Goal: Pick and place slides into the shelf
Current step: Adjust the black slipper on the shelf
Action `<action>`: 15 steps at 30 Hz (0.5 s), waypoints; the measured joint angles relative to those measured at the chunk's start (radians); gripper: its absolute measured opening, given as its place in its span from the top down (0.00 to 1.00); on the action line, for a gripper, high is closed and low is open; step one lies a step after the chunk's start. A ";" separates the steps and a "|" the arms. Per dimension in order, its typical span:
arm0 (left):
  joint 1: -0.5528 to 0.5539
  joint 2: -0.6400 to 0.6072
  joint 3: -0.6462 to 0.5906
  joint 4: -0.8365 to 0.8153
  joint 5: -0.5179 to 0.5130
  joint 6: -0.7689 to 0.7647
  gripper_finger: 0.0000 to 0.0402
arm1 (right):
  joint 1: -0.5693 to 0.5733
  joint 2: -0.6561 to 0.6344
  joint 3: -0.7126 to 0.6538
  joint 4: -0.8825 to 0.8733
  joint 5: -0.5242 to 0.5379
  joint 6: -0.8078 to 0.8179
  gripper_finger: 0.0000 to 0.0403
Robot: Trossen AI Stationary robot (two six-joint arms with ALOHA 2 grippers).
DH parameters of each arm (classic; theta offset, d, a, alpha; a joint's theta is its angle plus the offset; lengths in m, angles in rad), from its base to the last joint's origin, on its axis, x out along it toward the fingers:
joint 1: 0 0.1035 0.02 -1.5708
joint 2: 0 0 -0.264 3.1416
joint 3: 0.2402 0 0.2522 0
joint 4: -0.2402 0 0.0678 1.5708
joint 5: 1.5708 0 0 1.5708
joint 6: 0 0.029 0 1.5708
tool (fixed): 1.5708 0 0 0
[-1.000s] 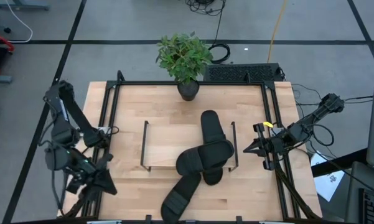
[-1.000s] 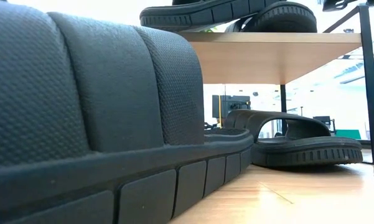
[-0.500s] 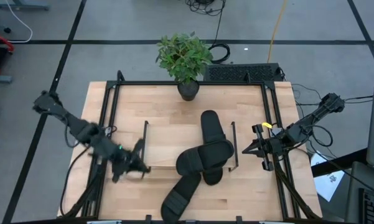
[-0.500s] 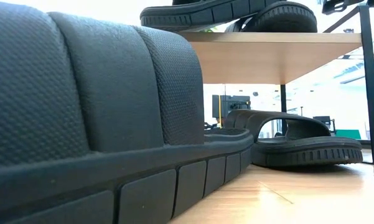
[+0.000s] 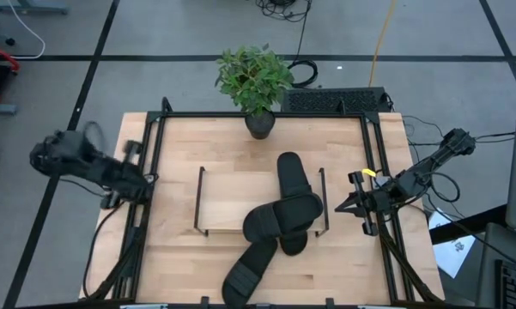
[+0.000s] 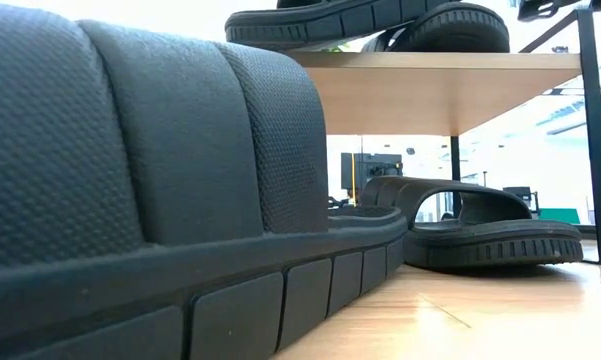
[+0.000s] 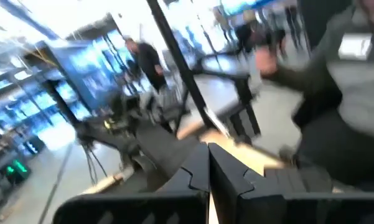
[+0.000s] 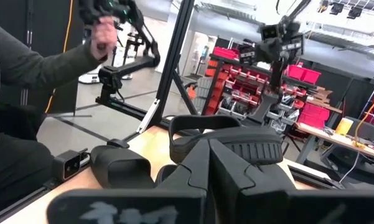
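At lower centre, stacked slides (image 5: 283, 215) overhanging the shelf (image 5: 232, 202) may topple if nudged; both grippers clenched empty.

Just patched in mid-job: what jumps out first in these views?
A jumble of black slides crowds the right end of the shelf, and one more lies on the tabletop by the front edge, filling most of the low view. A potted plant stands at the table's far edge. The right arm waits at its side while the left arm moves at the left, the left pincer and right pincer shut and empty.
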 joint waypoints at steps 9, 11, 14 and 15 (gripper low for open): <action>-0.021 -0.321 -0.210 0.036 -0.267 -0.160 0.99 | -0.001 0.000 0.000 0.089 0.003 0.022 1.00; -0.021 -0.370 -0.248 0.021 -0.259 -0.158 0.99 | -0.002 0.000 0.000 0.096 0.008 0.018 1.00; -0.018 -0.370 -0.262 0.022 -0.298 -0.189 0.99 | -0.002 -0.003 0.000 0.105 0.035 -0.008 1.00; -0.017 -0.371 -0.270 0.026 -0.299 -0.201 0.99 | -0.002 -0.003 0.001 0.109 0.045 -0.018 1.00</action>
